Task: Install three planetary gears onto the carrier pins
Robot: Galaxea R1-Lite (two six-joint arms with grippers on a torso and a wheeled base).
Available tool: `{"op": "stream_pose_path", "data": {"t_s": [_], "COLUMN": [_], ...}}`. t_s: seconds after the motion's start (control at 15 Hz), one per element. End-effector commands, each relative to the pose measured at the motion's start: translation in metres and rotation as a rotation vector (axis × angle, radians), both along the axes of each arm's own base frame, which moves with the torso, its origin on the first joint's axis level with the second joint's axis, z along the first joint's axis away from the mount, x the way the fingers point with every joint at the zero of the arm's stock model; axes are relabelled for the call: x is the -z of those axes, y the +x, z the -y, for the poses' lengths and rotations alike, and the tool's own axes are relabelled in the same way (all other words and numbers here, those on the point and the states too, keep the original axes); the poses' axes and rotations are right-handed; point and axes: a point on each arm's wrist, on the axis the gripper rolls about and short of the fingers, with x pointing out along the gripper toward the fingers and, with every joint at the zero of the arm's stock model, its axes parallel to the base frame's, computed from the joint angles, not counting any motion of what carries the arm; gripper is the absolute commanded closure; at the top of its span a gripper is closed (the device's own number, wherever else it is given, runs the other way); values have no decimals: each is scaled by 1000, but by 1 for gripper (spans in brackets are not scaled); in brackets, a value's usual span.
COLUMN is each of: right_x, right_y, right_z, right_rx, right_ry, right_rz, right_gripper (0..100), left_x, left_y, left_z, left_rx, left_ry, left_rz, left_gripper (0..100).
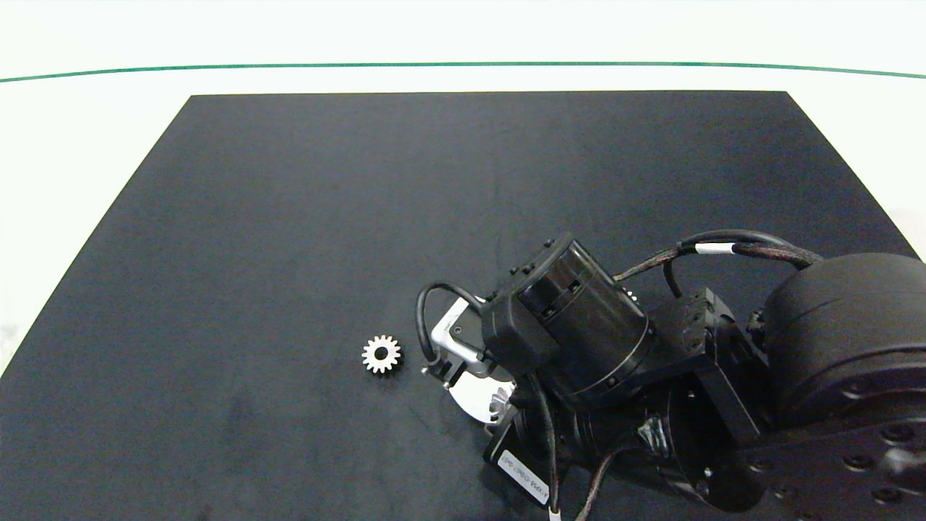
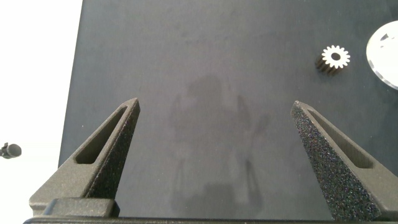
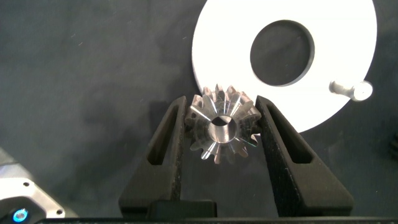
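My right gripper (image 3: 221,106) is shut on a silvery planetary gear (image 3: 222,129), held at the edge of the white carrier disc (image 3: 217,43). One carrier pin (image 3: 351,89) stands on the disc beyond its large centre hole; the other pins are hidden. In the head view the right arm (image 1: 571,325) covers most of the disc (image 1: 469,396). A second gear (image 1: 381,354) lies flat on the black mat just left of the disc, also seen as gear (image 2: 336,57) in the left wrist view. My left gripper (image 2: 216,106) hangs open over bare mat, well away from that gear.
The black mat (image 1: 289,217) lies on a white table with a green line (image 1: 463,64) at the back. The mat's left edge (image 2: 78,74) passes close by my left gripper.
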Motion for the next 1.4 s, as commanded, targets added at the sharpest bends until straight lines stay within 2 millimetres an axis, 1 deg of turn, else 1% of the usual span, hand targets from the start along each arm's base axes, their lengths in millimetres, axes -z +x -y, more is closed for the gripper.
{"op": "stream_pose_path", "data": {"t_s": [0.07, 0.73, 1.4], "right_x": [3, 10, 9], "right_y": [5, 9, 12], "right_z": [-1, -6, -2], "right_rx": [11, 14, 25], "right_ry": [-9, -8, -13], "right_rz": [-4, -3, -3], "right_gripper": [93, 93, 93], "left_x": [-1, -6, -7], "left_y": [0, -2, -2], "left_z": [0, 0, 0], "left_rx": [0, 2, 4], "left_ry": [0, -11, -31], "left_rz": [2, 22, 22], "left_gripper": [0, 0, 0]}}
